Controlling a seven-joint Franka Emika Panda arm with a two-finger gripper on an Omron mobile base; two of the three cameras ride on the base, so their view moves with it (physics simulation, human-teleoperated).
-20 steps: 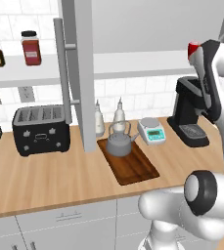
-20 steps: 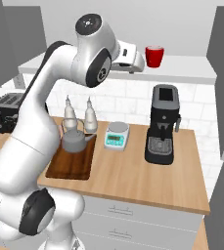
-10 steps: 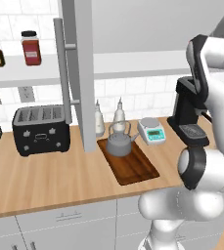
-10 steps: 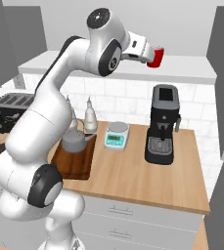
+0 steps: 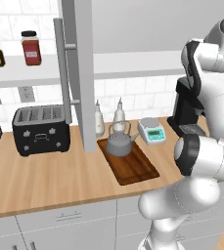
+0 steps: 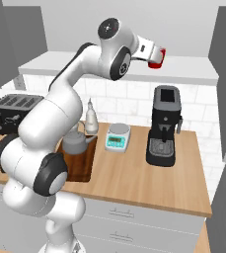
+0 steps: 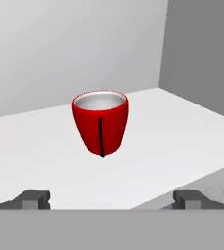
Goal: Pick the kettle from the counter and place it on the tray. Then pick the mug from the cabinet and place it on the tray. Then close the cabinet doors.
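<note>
Base views flank counter point(image 5: 45, 176), hand view near mug point(image 7: 100, 122)

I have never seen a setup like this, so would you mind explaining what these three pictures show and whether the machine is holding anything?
This is a simulated kitchen with a white robot arm on a driving base. Two pictures come from cameras on that base, behind the arm to its left and right. The third comes from a camera on the hand, looking along the gripper.

On the wooden counter stand a black toaster, two white bottles, a small scale and a coffee machine. The grey kettle already sits on the dark tray.

The arm reaches up toward the red mug on the cabinet's white shelf. Its jaws stand wide open, short of the mug, so nothing is held.
</note>
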